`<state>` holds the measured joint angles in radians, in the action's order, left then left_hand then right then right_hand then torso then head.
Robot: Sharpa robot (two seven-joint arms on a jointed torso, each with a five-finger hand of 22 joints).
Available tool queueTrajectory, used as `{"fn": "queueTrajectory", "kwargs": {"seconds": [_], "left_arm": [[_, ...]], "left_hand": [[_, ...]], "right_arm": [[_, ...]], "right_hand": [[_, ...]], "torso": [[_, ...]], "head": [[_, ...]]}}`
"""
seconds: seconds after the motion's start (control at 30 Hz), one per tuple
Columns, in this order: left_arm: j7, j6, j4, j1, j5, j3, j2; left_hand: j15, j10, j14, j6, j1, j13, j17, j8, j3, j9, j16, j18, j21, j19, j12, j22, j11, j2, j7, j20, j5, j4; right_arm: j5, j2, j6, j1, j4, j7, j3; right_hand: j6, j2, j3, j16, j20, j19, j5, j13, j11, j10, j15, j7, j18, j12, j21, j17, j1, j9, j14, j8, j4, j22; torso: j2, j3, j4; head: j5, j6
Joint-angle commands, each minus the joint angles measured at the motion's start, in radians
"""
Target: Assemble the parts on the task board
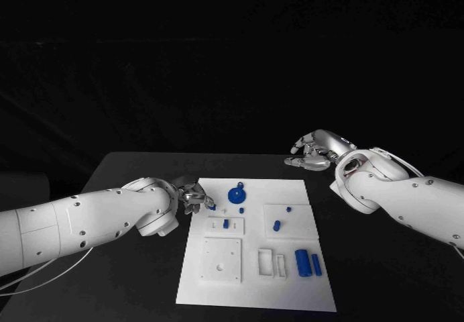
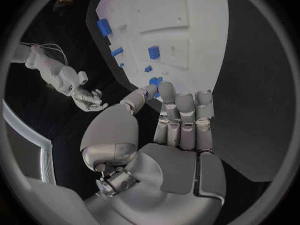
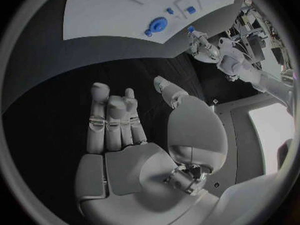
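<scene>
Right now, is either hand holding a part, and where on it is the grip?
The left hand pinches a small blue part at the task board's edge, thumb and fingertip on opposite sides. The right hand holds nothing, off the board.

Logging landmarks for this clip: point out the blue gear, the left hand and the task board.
blue gear (image 1: 236, 195): head view, centre of its disc.
left hand (image 1: 194, 196): head view, middle of its fingers.
task board (image 1: 253, 295): head view, bare near part.

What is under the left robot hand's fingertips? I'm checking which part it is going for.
A small blue part at the white task board's edge; the left robot hand covers its shape and any grip.
</scene>
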<state>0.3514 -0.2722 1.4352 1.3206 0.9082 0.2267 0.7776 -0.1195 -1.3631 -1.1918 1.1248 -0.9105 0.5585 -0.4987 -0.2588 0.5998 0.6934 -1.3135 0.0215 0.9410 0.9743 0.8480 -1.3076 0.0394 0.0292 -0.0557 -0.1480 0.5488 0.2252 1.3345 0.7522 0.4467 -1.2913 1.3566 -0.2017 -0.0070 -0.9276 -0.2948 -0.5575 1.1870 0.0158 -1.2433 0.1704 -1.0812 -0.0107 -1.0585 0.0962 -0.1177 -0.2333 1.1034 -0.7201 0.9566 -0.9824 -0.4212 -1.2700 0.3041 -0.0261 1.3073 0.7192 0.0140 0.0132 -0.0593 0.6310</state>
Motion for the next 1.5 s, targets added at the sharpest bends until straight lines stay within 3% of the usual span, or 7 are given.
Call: {"fn": "queueTrajectory", "kwargs": {"seconds": [0.03, 0.4, 0.87, 1.5], "left_arm": [[0.013, -0.074, 0.028, 0.0, 0.049, 0.01, 0.01], [0.019, -0.064, 0.055, -0.025, 0.062, 0.014, 0.007], [0.025, -0.051, 0.04, -0.05, 0.065, 0.014, -0.012], [0.036, -0.014, 0.028, -0.057, 0.068, 0.014, -0.01]], "left_hand": [[-0.06, -0.058, -0.056, 0.054, -0.006, 0.004, -0.003, -0.057, 0.063, 0.053, -0.009, 0.009, 0.008, 0.01, 0.009, -0.021, 0.061, 0.006, 0.045, -0.112, 0.013, 0.053], [-0.064, -0.058, -0.06, 0.062, -0.004, 0.013, -0.007, -0.057, 0.07, 0.056, -0.019, 0.01, 0.017, 0.015, 0.022, -0.021, 0.064, 0.013, 0.048, -0.115, 0.031, 0.051], [-0.066, -0.057, -0.06, 0.068, 0.003, 0.019, -0.01, -0.057, 0.072, 0.058, -0.025, 0.01, 0.022, 0.015, 0.032, -0.021, 0.066, 0.012, 0.05, -0.117, 0.049, 0.055], [-0.067, -0.056, -0.06, 0.07, 0.006, 0.022, -0.011, -0.057, 0.073, 0.059, -0.029, 0.01, 0.025, 0.015, 0.036, -0.021, 0.066, 0.012, 0.05, -0.117, 0.058, 0.057]], "right_arm": [[0.002, 0.001, -0.004, 0.0, 0.002, 0.007, 0.0], [0.002, 0.002, -0.004, 0.0, 0.002, 0.007, 0.0], [0.002, 0.005, -0.004, 0.0, 0.003, 0.007, 0.0], [0.002, 0.007, -0.005, 0.001, 0.003, 0.007, 0.0]], "right_hand": [[0.0, 0.0, 0.001, -0.006, 0.007, 0.0, 0.006, 0.002, 0.001, 0.007, 0.004, -0.005, -0.028, 0.006, 0.004, 0.001, -0.002, 0.002, -0.005, -0.003, 0.007, 0.014], [-0.001, 0.0, 0.002, -0.007, 0.007, 0.0, 0.006, 0.002, 0.001, 0.007, 0.004, -0.005, -0.028, 0.006, 0.004, 0.001, -0.002, 0.002, -0.005, -0.003, 0.007, 0.014], [-0.001, 0.0, 0.002, -0.007, 0.007, 0.0, 0.007, 0.002, 0.001, 0.007, 0.004, -0.005, -0.028, 0.007, 0.005, 0.001, -0.003, 0.001, -0.005, -0.003, 0.008, 0.014], [-0.001, 0.0, 0.002, -0.007, 0.007, -0.001, 0.007, 0.003, 0.001, 0.008, 0.004, -0.005, -0.028, 0.007, 0.005, 0.002, -0.004, 0.002, -0.005, -0.002, 0.008, 0.014]], "torso": [[0.001, 0.0001, 0.0008], [0.001, -0.003, 0.0004], [0.003, -0.0024, -0.0005], [0.002, -0.0021, -0.0009]], "head": [[0.0, 0.003], [-0.004, 0.008], [0.0, 0.013], [0.001, 0.018]]}}
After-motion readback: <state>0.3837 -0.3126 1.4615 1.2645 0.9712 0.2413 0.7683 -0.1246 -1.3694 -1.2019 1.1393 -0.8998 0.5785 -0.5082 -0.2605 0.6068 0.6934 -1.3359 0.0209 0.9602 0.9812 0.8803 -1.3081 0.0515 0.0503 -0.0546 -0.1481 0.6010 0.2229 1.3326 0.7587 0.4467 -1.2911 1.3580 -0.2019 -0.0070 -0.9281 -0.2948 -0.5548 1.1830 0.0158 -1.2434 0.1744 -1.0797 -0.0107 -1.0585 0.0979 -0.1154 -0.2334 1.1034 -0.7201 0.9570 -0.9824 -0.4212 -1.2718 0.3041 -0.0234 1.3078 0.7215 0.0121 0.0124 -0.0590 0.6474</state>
